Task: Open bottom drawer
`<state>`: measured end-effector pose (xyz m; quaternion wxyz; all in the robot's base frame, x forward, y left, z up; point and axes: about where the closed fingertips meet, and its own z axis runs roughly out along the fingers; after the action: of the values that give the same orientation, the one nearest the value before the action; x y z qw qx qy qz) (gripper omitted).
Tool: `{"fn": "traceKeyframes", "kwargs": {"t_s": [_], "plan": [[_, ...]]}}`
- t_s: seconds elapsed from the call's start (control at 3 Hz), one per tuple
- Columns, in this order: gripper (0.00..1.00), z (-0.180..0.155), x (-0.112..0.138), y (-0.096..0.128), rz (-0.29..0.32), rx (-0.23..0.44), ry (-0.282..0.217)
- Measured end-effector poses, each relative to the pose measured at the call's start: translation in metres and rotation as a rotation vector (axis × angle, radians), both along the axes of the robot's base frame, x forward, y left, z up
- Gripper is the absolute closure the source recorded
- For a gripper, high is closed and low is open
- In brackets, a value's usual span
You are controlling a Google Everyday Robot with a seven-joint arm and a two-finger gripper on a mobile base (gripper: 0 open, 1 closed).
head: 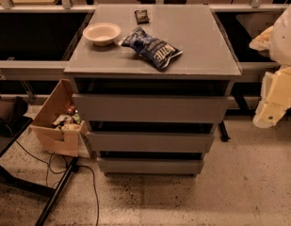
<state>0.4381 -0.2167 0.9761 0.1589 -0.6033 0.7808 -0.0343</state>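
A grey cabinet (154, 36) with three handle-less drawers stands in the middle of the view. The bottom drawer (149, 166) is the lowest and slimmest front panel, just above the floor, and it looks pushed in. Above it are the middle drawer front (149, 141) and the tallest top drawer front (149, 108). My gripper (273, 102) is the cream-white part of the arm at the right edge. It hangs higher than the top drawer, to the right of the cabinet and apart from it.
On the cabinet top lie a white bowl (101, 33), a blue chip bag (152, 47) and a small dark packet (141, 16). An open cardboard box (55, 131) sits on the floor at the cabinet's left. Cables and a black stand leg (58, 192) lie in front of it.
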Motion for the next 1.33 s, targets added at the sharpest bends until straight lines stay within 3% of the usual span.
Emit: {"fn": "traceKeyframes", "kwargs": {"t_s": [0.33,0.67,1.0,1.33], "plan": [[0.00,-0.002,0.000,0.001,-0.001,0.002,0.000],[0.00,-0.041,-0.007,0.013,-0.009,0.040,0.001],[0.00,-0.101,-0.014,0.030,-0.042,0.055,-0.001],[0.00,-0.202,-0.003,0.038,-0.064,0.016,0.049]]}}
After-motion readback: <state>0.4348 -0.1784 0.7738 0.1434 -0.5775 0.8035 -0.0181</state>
